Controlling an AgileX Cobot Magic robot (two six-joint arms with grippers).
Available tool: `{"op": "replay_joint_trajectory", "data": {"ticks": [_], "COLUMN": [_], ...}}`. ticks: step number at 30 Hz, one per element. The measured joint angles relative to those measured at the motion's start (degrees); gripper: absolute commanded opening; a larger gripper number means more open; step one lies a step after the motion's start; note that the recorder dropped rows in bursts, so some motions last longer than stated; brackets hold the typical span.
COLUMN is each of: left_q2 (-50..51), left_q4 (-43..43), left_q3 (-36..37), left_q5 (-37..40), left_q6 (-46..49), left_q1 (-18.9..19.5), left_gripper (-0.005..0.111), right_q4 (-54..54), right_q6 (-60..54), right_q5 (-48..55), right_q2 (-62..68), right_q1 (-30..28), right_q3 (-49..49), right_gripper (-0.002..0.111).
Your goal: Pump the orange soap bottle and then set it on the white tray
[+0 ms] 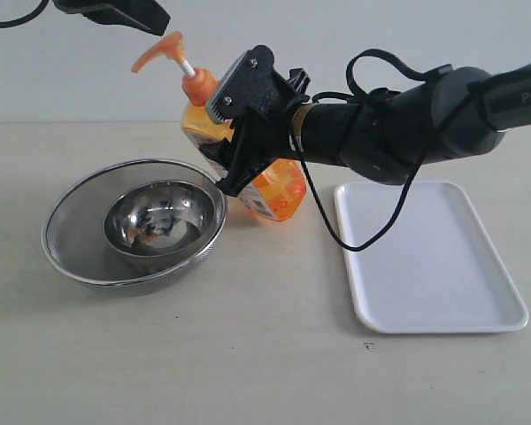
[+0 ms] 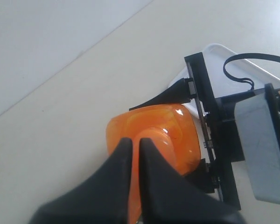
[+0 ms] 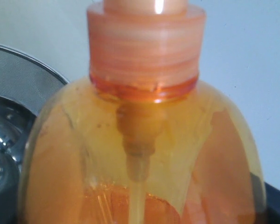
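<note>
The orange soap bottle [image 1: 279,190] hangs tilted above the table, its pump head [image 1: 159,49] leaning toward the bowl. My right gripper [image 1: 223,143] is shut on the bottle's body, one finger on each flat side. In the right wrist view the bottle [image 3: 140,140] fills the picture and hides the fingers. My left gripper [image 1: 146,16] sits just above the pump head with its fingers [image 2: 121,158] shut together over the orange top [image 2: 177,126], holding nothing. The white tray [image 1: 442,266] lies flat and bare to the right of the bottle, and its corner [image 2: 214,49] shows in the left wrist view.
A round steel bowl [image 1: 159,217] sits inside a mesh strainer [image 1: 80,230] on the table, just left of and below the bottle. The right arm's black cable [image 1: 327,221] loops down over the tray's left edge.
</note>
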Motion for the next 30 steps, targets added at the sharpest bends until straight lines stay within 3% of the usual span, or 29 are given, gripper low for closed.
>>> {"op": "replay_joint_trajectory", "data": {"ticks": [30], "left_q2": [2.24], "left_q4": [-2.78], "left_q3": [-0.71], "left_q5": [-0.18], "left_q6": [-0.30], "left_q1": [0.00], "left_gripper": [0.005], "right_q4": [0.10], "right_q6": [0.55], "right_q5": [0.00], "right_q2": [0.00], "right_q1": [0.00], "right_q3": [0.00], "right_gripper": [0.000]}}
